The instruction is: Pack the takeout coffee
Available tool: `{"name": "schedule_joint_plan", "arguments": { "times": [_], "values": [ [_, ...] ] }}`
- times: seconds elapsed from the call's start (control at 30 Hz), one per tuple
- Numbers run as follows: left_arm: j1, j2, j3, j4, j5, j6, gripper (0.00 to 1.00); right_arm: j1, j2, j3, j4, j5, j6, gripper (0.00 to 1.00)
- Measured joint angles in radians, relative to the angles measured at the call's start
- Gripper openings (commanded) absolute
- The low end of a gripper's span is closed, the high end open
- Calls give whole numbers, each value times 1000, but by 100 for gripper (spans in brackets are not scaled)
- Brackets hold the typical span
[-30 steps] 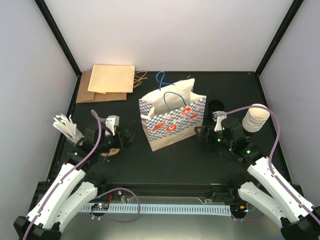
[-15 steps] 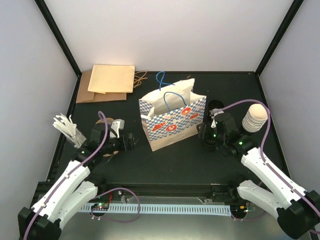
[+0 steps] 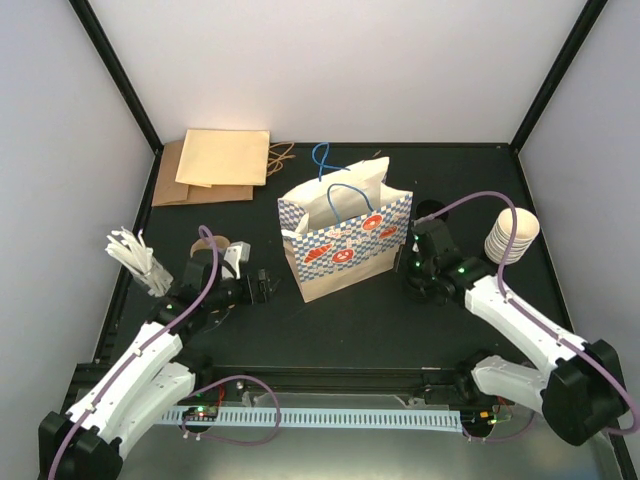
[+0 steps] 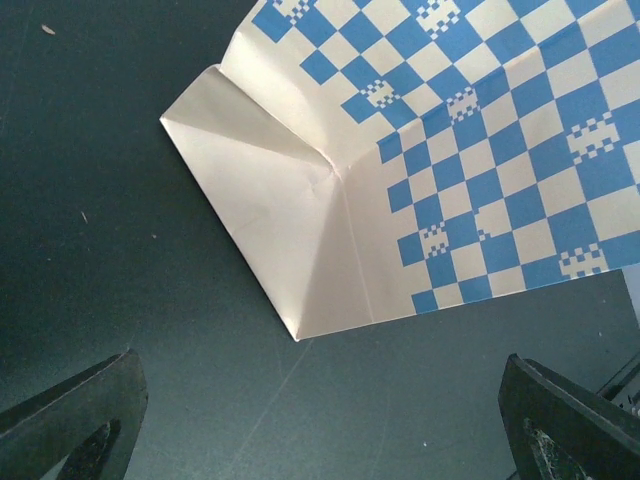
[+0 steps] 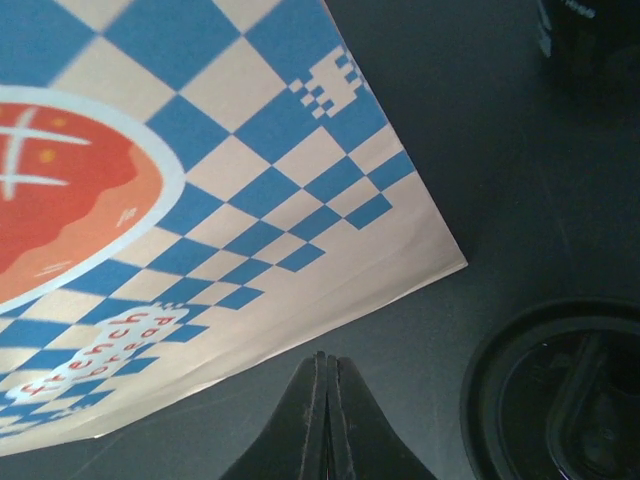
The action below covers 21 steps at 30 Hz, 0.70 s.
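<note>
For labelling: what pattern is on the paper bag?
Bag: blue checks on cream, red emblem; right wrist view.

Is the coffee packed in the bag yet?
Not yet. Done: the blue-checked paper bag stands open. In hand: nothing; the left gripper is open by the bag, the right gripper is shut empty near a round black plastic lid. To do: lidding and bagging.
</note>
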Motion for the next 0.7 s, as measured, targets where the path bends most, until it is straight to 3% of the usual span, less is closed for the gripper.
{"name": "schedule_joint_plan", "arguments": {
  "times": [0.7],
  "values": [
    [0,0,0,6,-6,20,99,0,210,13,117,62,180,1]
  ]
}}
